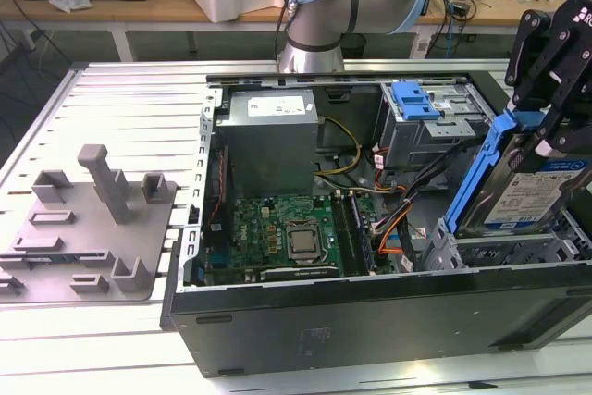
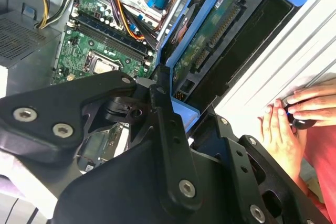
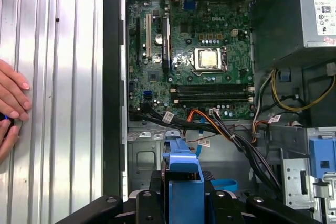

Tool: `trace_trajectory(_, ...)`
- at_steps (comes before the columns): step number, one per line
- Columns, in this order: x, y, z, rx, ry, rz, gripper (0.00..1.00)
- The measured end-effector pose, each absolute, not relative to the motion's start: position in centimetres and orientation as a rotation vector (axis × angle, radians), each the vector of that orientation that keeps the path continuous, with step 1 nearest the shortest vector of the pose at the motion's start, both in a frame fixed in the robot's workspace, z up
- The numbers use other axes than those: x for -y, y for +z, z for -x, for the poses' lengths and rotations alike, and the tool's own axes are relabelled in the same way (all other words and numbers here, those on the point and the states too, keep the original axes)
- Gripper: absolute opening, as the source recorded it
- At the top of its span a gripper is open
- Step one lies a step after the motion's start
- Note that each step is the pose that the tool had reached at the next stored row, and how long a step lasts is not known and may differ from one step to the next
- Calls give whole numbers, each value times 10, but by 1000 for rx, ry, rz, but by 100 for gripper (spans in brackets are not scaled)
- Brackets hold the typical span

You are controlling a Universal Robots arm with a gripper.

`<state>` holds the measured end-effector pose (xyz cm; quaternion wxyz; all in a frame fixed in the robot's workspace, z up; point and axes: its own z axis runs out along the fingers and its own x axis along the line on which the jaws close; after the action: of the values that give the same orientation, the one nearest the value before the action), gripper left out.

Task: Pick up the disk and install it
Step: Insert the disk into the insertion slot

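Observation:
The disk (image 1: 523,193), a silver hard drive with a white-and-blue label and a blue bracket, stands on edge and tilted over the empty drive bay (image 1: 504,249) at the case's corner on the exterior view's right. My gripper (image 1: 544,134) is shut on its upper end. In the second wrist view the disk's green circuit-board underside (image 2: 210,40) shows, with the black fingers (image 2: 163,103) clamped on the blue bracket. The first wrist view has the bracket's blue end (image 3: 184,174) between the gripper's black links, above the bay floor.
The open computer case holds a green motherboard (image 1: 277,233), a grey power supply (image 1: 273,131), a drive cage with a blue latch (image 1: 421,104) and loose cables (image 1: 393,215). A grey fixture (image 1: 92,219) lies on the exterior view's left. A person's hand (image 3: 11,98) rests beside the case.

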<state>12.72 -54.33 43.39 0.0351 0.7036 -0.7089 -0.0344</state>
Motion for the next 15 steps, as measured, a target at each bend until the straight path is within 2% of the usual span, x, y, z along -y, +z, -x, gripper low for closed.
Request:
trace_trajectory(11,544,431,-127,2179,-106,-2163,37)
trace_trajectory(15,544,445,-127,2174,-106,-2167,37)
